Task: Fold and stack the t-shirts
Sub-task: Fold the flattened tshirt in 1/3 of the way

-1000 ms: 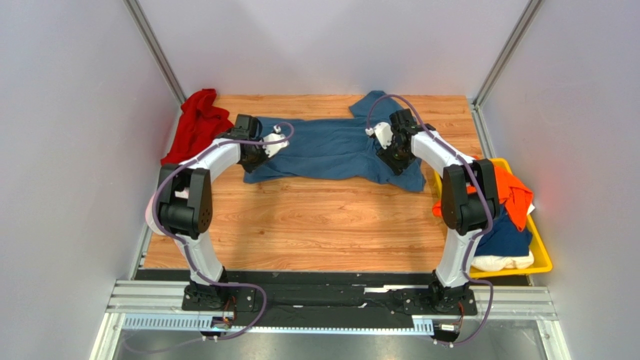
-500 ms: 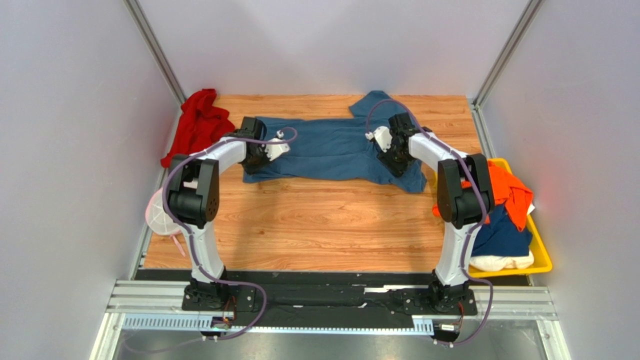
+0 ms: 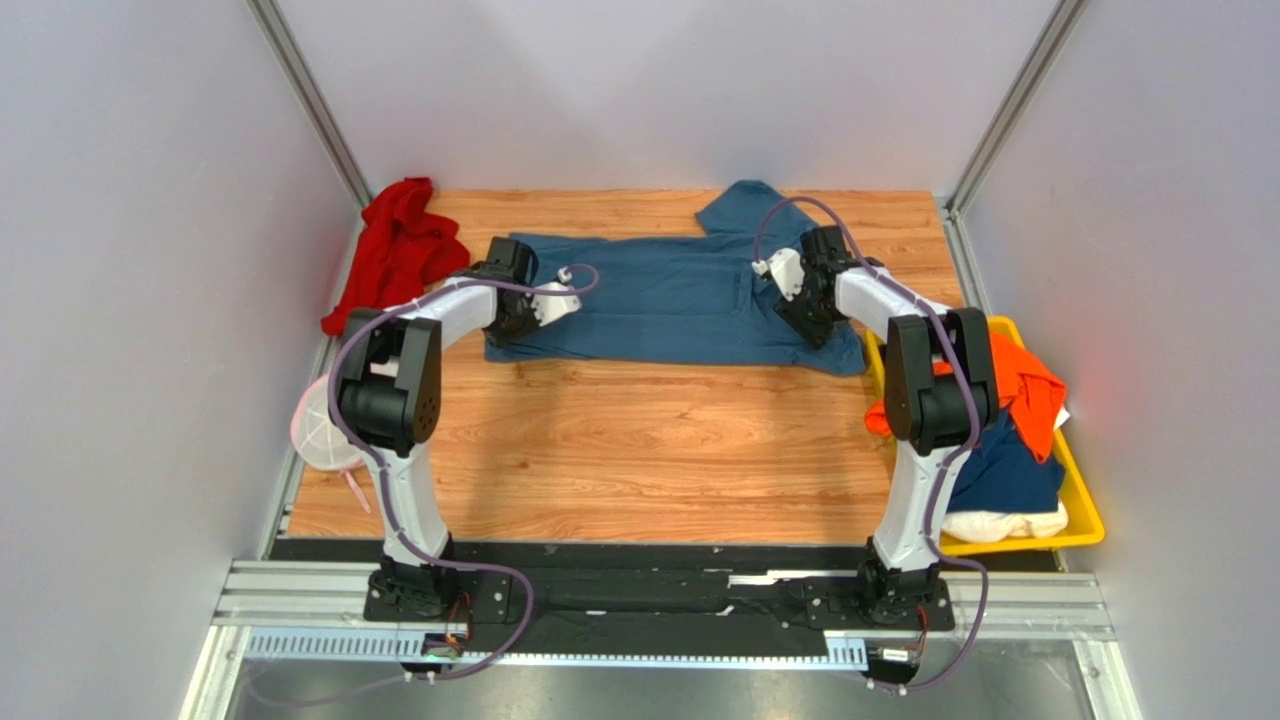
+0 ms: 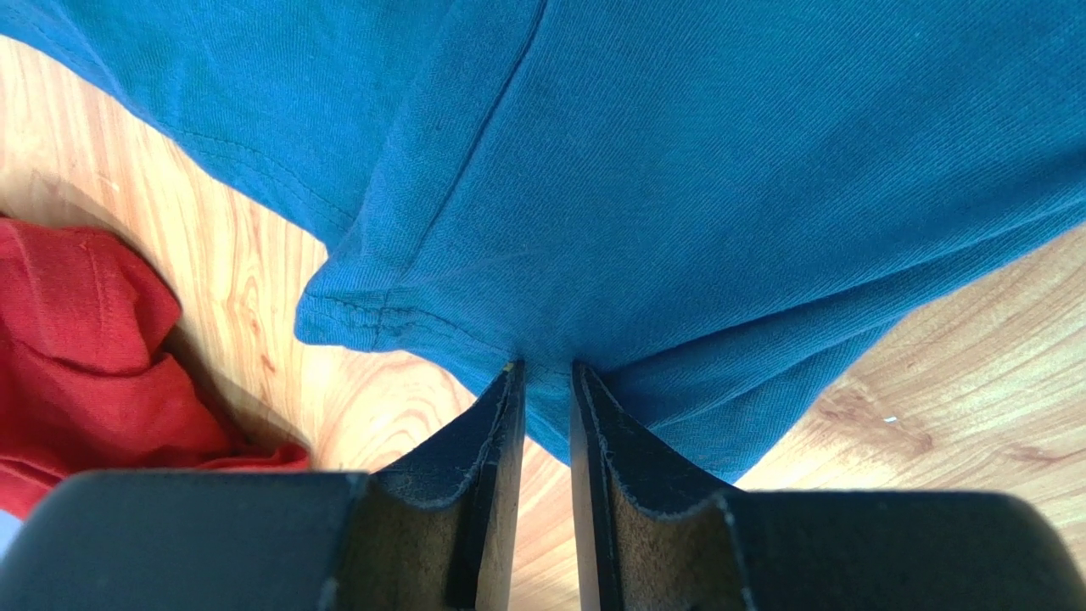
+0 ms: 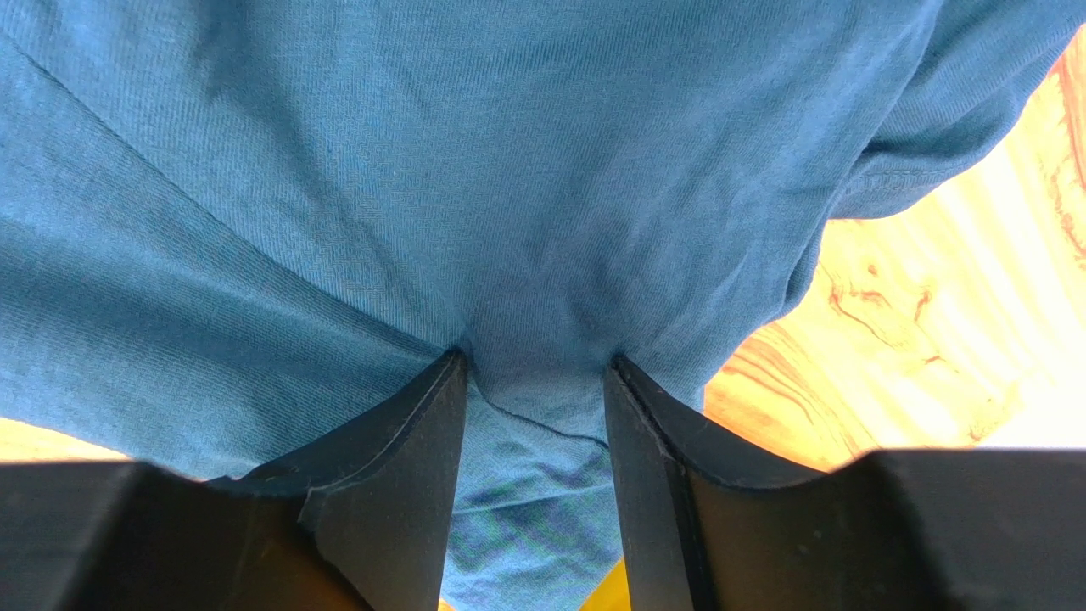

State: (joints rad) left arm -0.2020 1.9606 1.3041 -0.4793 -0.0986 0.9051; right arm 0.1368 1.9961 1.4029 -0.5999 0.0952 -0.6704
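A yellow bin [image 3: 1088,522] at near right holds an orange shirt [image 3: 1025,383], a navy shirt [image 3: 1010,473] and a cream shirt [image 3: 1004,525]. Farther back the blue t-shirt [image 3: 661,300] lies spread on the tabletop [image 3: 631,435], the left claw [image 4: 546,376] slightly open on the cloth near its left edge, the right claw [image 5: 535,369] part open on the cloth near its right end.

From above, the left arm [image 3: 388,393] covers part of the white-and-pink disc [image 3: 311,432], and the right arm [image 3: 932,393] hides some of the shirt pile [image 3: 1029,458] in the yellow tray [image 3: 1088,510]. Wrist views crop the blue t-shirt [image 4: 765,166] and red cloth [image 4: 77,331].
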